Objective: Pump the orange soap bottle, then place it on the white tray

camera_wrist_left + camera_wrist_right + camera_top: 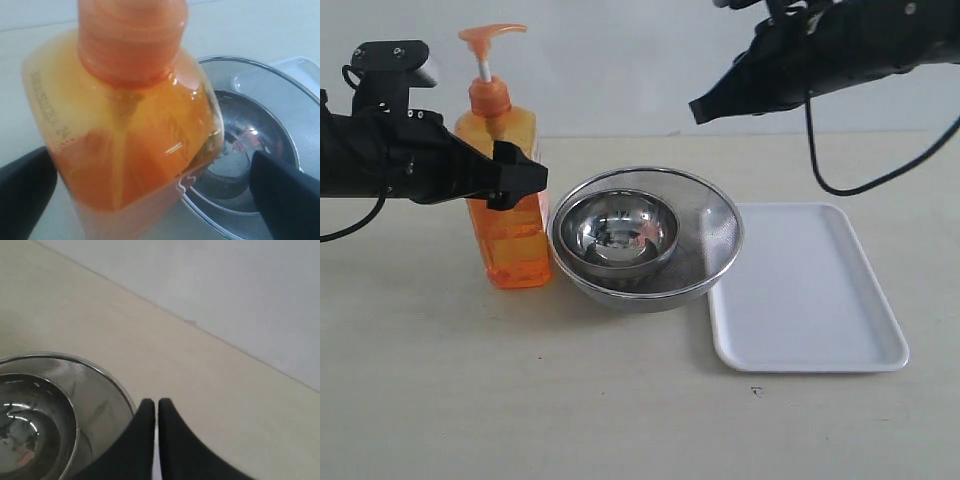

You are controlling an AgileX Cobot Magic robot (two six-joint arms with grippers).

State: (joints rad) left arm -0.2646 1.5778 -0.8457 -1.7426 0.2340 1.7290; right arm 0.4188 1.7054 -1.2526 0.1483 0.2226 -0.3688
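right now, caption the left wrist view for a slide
Open left pincer straddling the orange soap bottle, nested steel bowls beside it

The orange soap bottle stands upright on the left part of the pale tabletop. Its squarish, translucent body holds orange liquid only about halfway up, and the lower half is ribbed. A round orange collar sits on the shoulder. Above it a white stem is exposed, carrying the orange pump head, which looks raised rather than pressed down. In the left wrist view, faint print runs along one edge of the body.

The white tray lies flat on the right part of the table, well apart from the bottle. It is rectangular, with rounded corners and a low raised rim.
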